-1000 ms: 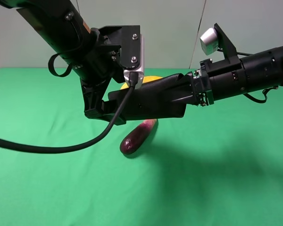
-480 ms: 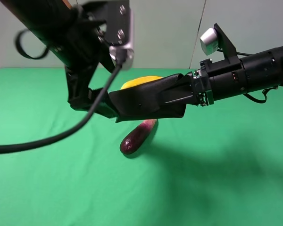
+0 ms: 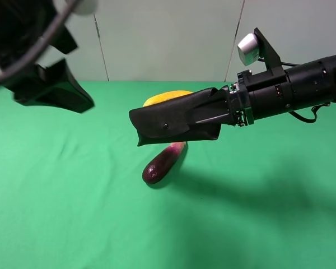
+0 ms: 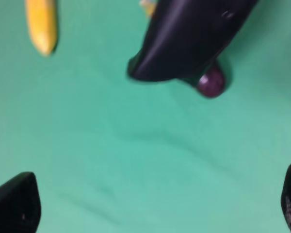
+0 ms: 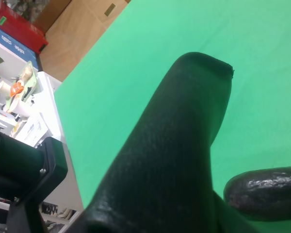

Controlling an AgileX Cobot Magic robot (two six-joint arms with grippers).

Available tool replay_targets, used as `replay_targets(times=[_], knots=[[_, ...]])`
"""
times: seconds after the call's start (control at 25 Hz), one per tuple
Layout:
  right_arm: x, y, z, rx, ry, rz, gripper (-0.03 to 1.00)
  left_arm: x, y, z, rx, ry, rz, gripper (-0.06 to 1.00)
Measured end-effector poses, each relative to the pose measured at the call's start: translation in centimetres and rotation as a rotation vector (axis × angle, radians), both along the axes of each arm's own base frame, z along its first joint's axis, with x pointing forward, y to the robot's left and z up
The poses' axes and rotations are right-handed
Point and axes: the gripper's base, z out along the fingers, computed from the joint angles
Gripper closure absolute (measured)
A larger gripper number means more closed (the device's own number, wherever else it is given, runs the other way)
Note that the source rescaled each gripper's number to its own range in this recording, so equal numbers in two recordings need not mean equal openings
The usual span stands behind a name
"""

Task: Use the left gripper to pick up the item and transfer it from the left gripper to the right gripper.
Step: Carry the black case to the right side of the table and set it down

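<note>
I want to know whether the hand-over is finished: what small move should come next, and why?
Likely just hold steady: keep the right gripper shut on the black case, which hangs in the air above the eggplant. The left gripper stands open and well apart from the case, so the transfer looks complete and letting go would drop it.

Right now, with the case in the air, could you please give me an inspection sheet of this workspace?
Surface: green cloth, faintly wrinkled.
Job's things: black case held in the air by one end.
Clutter: purple eggplant on the cloth under the case; yellow banana behind it.
Grippers: right gripper shut on the case; left gripper open, empty, raised at the left, clear of the case.
Cables: thick cable by the left arm, blurred; thin loop under the right arm.
Surroundings: pale wall panels behind; cardboard boxes and white shelf beside the table.
</note>
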Motion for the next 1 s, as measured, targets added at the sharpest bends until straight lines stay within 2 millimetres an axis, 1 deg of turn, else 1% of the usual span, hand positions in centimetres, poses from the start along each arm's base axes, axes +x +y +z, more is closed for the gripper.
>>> replay_targets(times=[0.2, 0.32, 0.44, 0.64, 0.84, 1.0], knots=[[0.0, 0.0, 0.0, 0.000, 0.000, 0.000, 0.96, -2.5, 2.7, 2.4, -0.089, -0.018, 0.154, -0.06], [0.0, 0.0, 0.0, 0.000, 0.000, 0.000, 0.96, -4.3, 4.5, 3.1, -0.163, -0.024, 0.253, -0.06], [0.0, 0.0, 0.0, 0.000, 0.000, 0.000, 0.96, -6.4, 6.6, 3.0, -0.243, -0.028, 0.349, -0.06], [0.0, 0.0, 0.0, 0.000, 0.000, 0.000, 0.96, -10.2, 9.9, 1.7, -0.367, -0.028, 0.452, -0.06], [0.0, 0.0, -0.1, -0.009, -0.003, 0.002, 0.96, -13.3, 12.4, -1.0, -0.466, -0.005, 0.519, -0.06], [0.1, -0.1, -0.2, -0.029, -0.012, -0.006, 0.96, -15.5, 13.9, -3.1, -0.559, -0.017, 0.505, -0.06]])
